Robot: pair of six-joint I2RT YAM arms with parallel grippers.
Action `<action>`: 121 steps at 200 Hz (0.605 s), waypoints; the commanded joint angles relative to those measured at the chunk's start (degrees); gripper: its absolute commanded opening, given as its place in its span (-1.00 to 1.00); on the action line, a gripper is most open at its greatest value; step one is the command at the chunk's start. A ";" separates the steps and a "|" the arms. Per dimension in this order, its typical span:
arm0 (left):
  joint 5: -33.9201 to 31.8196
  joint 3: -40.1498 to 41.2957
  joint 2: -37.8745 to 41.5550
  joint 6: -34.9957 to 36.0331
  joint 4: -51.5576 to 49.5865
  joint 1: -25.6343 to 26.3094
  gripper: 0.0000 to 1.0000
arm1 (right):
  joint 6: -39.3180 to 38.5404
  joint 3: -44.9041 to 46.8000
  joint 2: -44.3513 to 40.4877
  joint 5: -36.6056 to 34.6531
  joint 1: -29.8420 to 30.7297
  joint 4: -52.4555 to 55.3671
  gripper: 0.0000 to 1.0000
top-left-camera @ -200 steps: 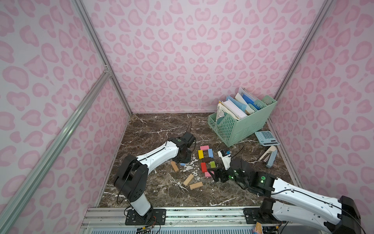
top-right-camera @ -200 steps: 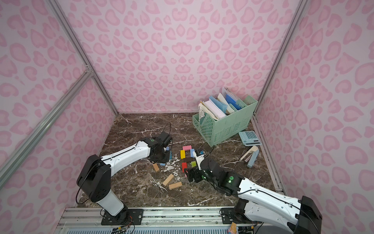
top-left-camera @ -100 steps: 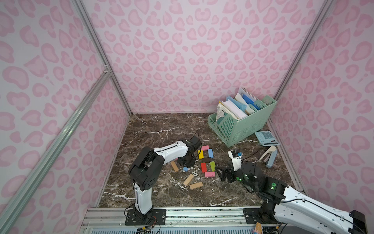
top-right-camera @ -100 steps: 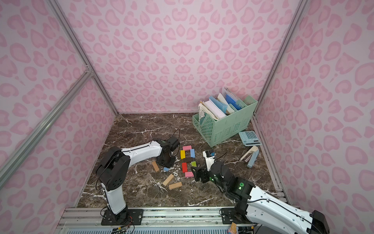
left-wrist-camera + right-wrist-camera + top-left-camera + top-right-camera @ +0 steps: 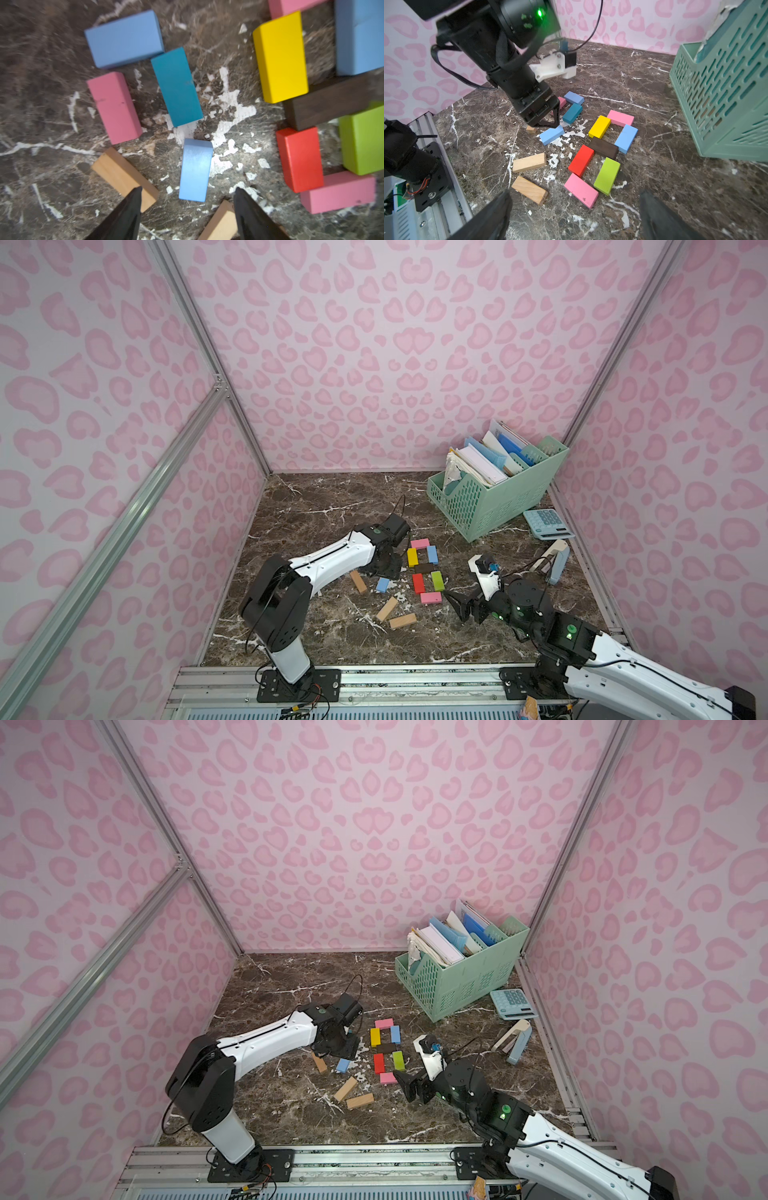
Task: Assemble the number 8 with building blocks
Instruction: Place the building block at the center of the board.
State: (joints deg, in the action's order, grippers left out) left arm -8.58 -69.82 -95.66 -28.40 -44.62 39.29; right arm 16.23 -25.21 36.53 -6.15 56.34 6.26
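Observation:
The number 8 (image 5: 424,569) lies flat on the marble: pink top, yellow and light blue sides, a dark brown bar (image 5: 603,148), red and green sides, a pink bottom (image 5: 581,190). Loose building blocks lie to its left: a light blue one (image 5: 195,169), teal (image 5: 176,86), pink (image 5: 114,108), another light blue (image 5: 124,38) and three tan ones (image 5: 387,608). My left gripper (image 5: 188,193) hangs open just above the near end of the light blue block, holding nothing. My right gripper (image 5: 576,199) stands open and empty close to the pink bottom block.
A mint-green file basket (image 5: 494,506) full of papers stands at the back right, with a calculator (image 5: 547,522) and a white and grey-blue stapler-like thing (image 5: 556,560) by the right wall. Pink walls close three sides. A metal rail (image 5: 415,676) runs along the front.
My left gripper's jaws have gone from shut to open over the loose blocks. The right gripper has drawn back slightly from the figure's lower end and widened a little.

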 commanded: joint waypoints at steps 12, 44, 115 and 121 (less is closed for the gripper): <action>-8.01 0.94 8.04 -3.11 -1.02 -0.09 0.73 | -8.77 -4.45 7.77 4.45 0.00 -0.94 0.93; -12.24 2.93 17.12 -4.02 -1.64 -1.39 0.97 | -15.02 -13.41 22.56 10.69 0.16 1.22 0.94; -14.17 8.13 34.95 -1.91 -2.68 -9.40 0.96 | -24.53 -40.14 59.87 6.03 5.11 11.38 0.84; -14.74 8.47 36.27 -1.50 -2.92 -9.95 0.96 | -25.07 -41.61 62.08 5.59 5.39 11.56 0.84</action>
State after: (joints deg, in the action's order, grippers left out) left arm -21.30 -62.43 -63.24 -32.16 -46.44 31.03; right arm -4.14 -61.76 91.96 2.07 60.62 13.61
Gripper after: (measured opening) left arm 0.983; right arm 0.914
